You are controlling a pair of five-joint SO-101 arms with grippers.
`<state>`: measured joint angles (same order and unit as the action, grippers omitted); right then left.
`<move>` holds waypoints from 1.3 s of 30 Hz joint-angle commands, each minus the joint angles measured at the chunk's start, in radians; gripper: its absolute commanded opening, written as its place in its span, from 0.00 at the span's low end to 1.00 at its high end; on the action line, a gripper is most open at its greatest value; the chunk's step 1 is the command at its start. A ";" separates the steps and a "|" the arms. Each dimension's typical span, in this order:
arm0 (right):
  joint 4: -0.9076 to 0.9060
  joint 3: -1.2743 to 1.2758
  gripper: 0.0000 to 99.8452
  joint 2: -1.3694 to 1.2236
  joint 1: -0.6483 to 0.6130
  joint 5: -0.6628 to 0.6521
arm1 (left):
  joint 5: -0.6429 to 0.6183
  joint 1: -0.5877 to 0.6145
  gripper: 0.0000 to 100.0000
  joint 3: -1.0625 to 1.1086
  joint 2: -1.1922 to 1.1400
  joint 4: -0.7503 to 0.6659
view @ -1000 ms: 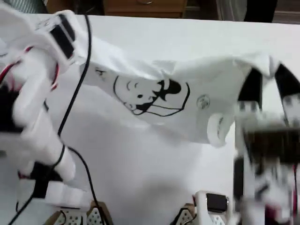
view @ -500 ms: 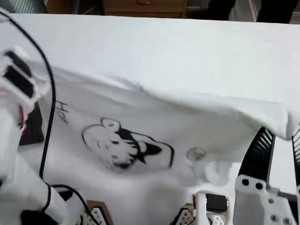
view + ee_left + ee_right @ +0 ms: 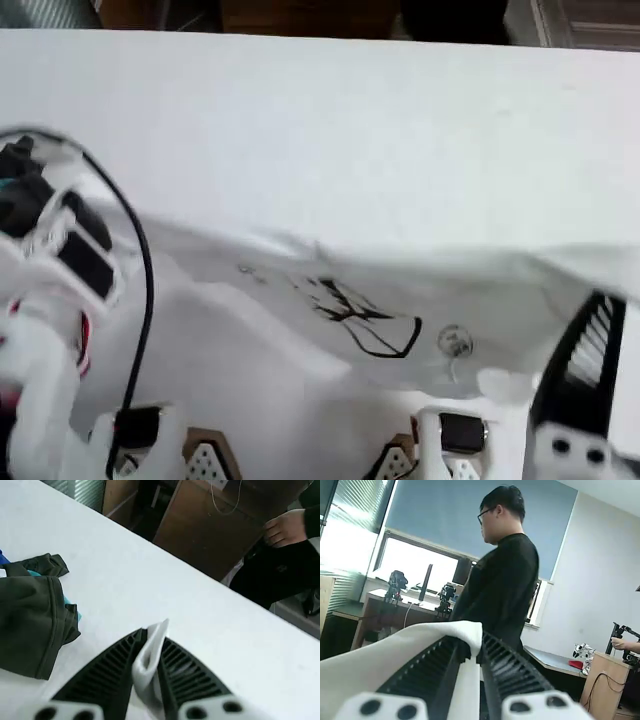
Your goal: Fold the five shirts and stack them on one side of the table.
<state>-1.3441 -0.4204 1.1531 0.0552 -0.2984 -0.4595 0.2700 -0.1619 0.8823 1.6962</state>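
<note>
A white shirt [image 3: 260,330] with a black drawing [image 3: 360,320] hangs stretched between my two arms, low over the near part of the white table [image 3: 320,120]. In the left wrist view my left gripper [image 3: 151,636] is shut on a white edge of the shirt [image 3: 147,662]. My right gripper [image 3: 472,647] is shut on another white fold [image 3: 395,665], raised off the table. From above, the right gripper's black ribbed finger [image 3: 585,350] stands at the shirt's right end, and the left arm [image 3: 60,270] at its left end.
A heap of dark green clothes [image 3: 30,615] lies on the table beside my left gripper. The arm bases [image 3: 440,440] sit at the near edge. The far half of the table is bare white.
Both arms have drawn the shirt from the table's middle toward the near edge. The drawing has shifted right and is now partly folded under.
</note>
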 commanded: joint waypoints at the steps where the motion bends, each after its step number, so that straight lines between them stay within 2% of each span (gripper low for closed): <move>1: -0.076 -0.058 0.02 -0.033 -0.010 0.011 | 0.014 -0.008 0.03 0.071 0.029 -0.026; 4: -0.081 -0.008 0.02 -0.051 -0.010 0.015 | 0.014 -0.008 0.03 0.151 0.028 -0.068; 7: -0.024 0.107 0.02 -0.082 -0.010 0.017 | 0.014 -0.006 0.03 0.236 0.028 -0.193; 9: 0.047 0.206 0.02 -0.102 -0.010 0.014 | 0.015 -0.009 0.03 0.286 0.028 -0.295; 14: 0.269 0.463 0.02 -0.150 -0.010 0.011 | 0.121 -0.038 0.03 0.397 -0.009 -0.583; 17: 0.417 0.605 0.02 -0.197 -0.010 0.011 | 0.178 -0.078 0.03 0.432 -0.101 -0.715; 22: 0.645 0.767 0.02 -0.314 -0.008 0.009 | 0.181 -0.110 0.03 0.377 -0.341 -0.887; 29: 0.924 0.764 0.02 -0.541 0.001 0.008 | 0.180 -0.115 0.03 0.028 -0.733 -0.916; 34: 0.934 0.658 0.02 -0.716 0.001 0.008 | 0.183 -0.110 0.03 -0.208 -0.980 -0.852; 39: 0.934 0.588 0.02 -0.901 0.001 0.008 | 0.183 -0.107 0.03 -0.346 -1.191 -0.810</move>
<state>-0.4404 0.2409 0.3214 0.0552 -0.2892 -0.2831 0.1596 -0.4043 -0.2378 0.8784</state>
